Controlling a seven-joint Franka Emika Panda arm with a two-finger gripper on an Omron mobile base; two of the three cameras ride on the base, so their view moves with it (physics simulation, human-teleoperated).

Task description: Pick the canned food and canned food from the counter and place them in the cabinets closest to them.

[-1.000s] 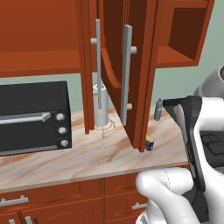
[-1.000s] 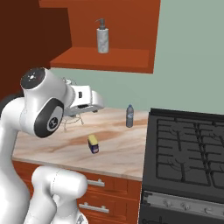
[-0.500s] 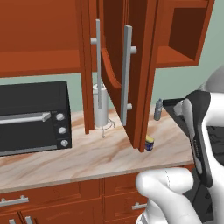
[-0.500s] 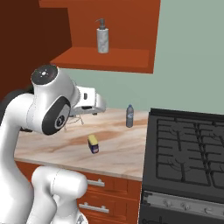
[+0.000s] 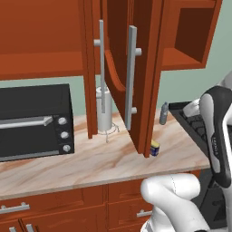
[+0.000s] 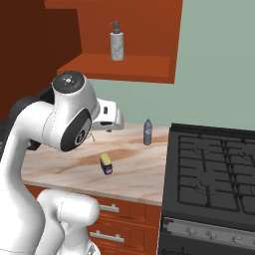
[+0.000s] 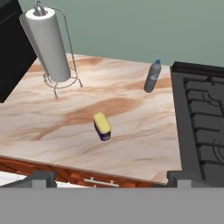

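The gripper [image 7: 109,178] stands wide open and empty above the front edge of the counter [image 7: 52,127], its two dark fingertips [image 7: 41,178] far apart. The squat blue can [image 7: 102,126] with the yellow label sits on the marbled slab between the paper towel roll [image 7: 48,41] and the stove [image 7: 203,127]. A small grey bottle [image 7: 152,76] stands near the wall. In the left base view the can [image 5: 155,147] rests just beside the open cabinet door [image 5: 136,68].

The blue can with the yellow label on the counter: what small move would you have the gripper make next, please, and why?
Probably lower the gripper straight toward the blue can. In the hand view its fingertips stand wide apart and hold nothing, and the can stands alone on the counter, well clear of the bottle and the paper towel holder.
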